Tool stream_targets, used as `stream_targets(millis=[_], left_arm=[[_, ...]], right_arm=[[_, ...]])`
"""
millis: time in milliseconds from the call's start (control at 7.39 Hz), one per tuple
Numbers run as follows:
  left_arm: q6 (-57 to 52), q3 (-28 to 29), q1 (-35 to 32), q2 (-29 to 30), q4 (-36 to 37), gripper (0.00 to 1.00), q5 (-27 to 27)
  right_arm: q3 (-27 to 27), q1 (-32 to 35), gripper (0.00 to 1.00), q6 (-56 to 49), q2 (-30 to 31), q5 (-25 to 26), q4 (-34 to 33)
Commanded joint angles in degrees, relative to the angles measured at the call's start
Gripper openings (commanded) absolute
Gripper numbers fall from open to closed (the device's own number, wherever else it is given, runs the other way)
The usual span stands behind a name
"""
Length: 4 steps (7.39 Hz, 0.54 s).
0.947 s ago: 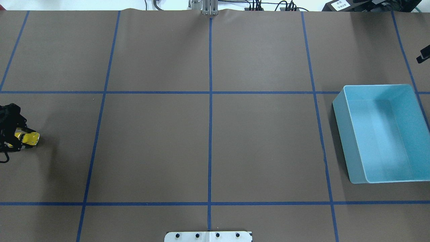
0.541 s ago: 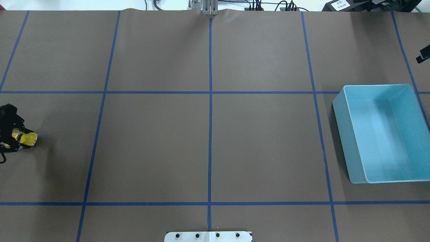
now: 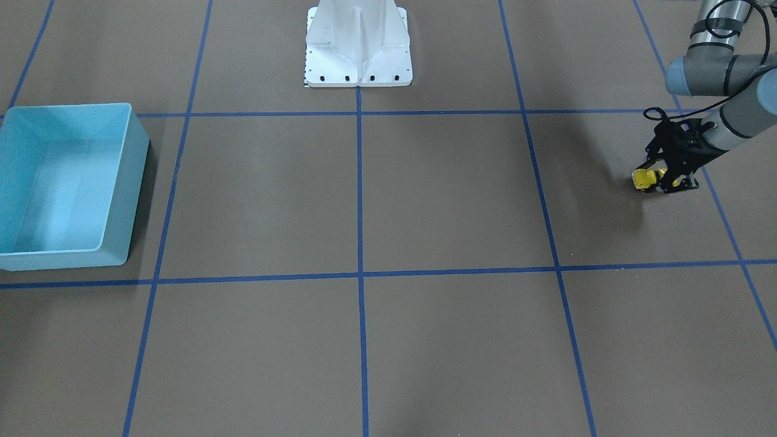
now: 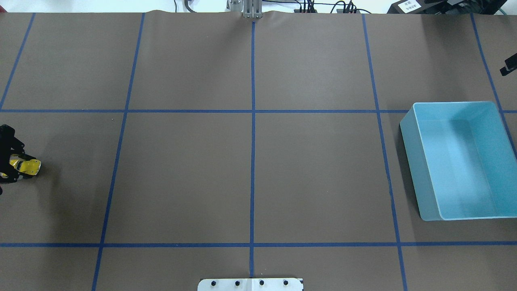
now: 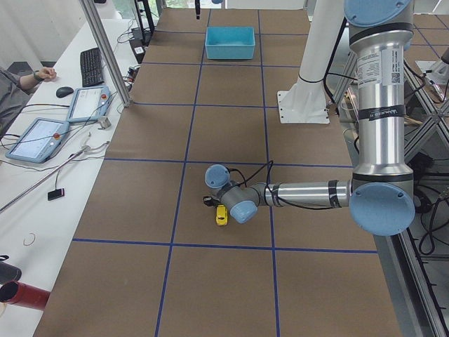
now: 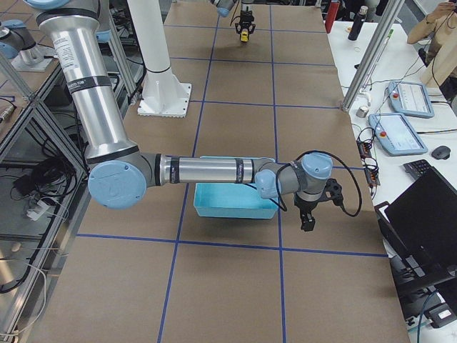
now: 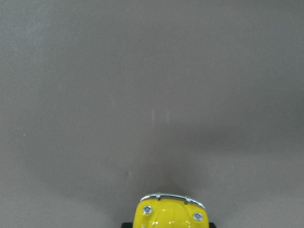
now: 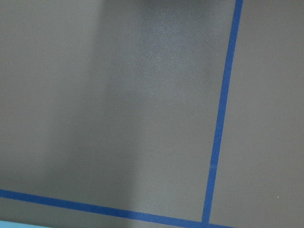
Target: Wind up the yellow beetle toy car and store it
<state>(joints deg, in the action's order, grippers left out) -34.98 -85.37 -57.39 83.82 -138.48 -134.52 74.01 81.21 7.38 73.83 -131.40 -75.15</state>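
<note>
Guessing I'm mid wind-up: left tool (image 4: 17, 168) clamped on the yellow beetle toy car (image 4: 32, 167) at 9 o'clock; blue bin (image 4: 414, 169) at 3 o'clock empty.

The table (image 4: 181, 173) is brown with a grid of blue lines (image 4: 253, 161). The bin (image 4: 416, 161) at the right is light blue. The toy car (image 4: 30, 167) at the left edge is shiny yellow with a silver bumper (image 7: 171, 194); the left gripper (image 3: 651, 179) is black.

Gloss against matt
Glossy yellow beetle toy car (image 7: 167, 214), shiny chrome bumper (image 7: 171, 195); matt brown paper-like table cover (image 4: 315, 173); smooth pale-blue plastic bin (image 4: 420, 190).
</note>
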Motion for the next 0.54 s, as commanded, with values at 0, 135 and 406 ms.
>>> stream_targets(millis=[0,135,406], left_arm=[[-0.5,0.5,-0.8,-0.6,0.0,0.00,-0.3],[-1.3,0.6,-0.9,-0.6,0.0,0.00,-0.4],[-1.6,1.1,-1.3,-1.1,-0.1,0.00,-0.8]], right_arm=[[0.0,0.0,1.00,0.0,-0.1,0.0,0.0],[0.0,0.0,1.00,0.1,-0.2,0.0,0.0],[-0.1,0.0,1.00,0.1,-0.2,0.0,-0.1]])
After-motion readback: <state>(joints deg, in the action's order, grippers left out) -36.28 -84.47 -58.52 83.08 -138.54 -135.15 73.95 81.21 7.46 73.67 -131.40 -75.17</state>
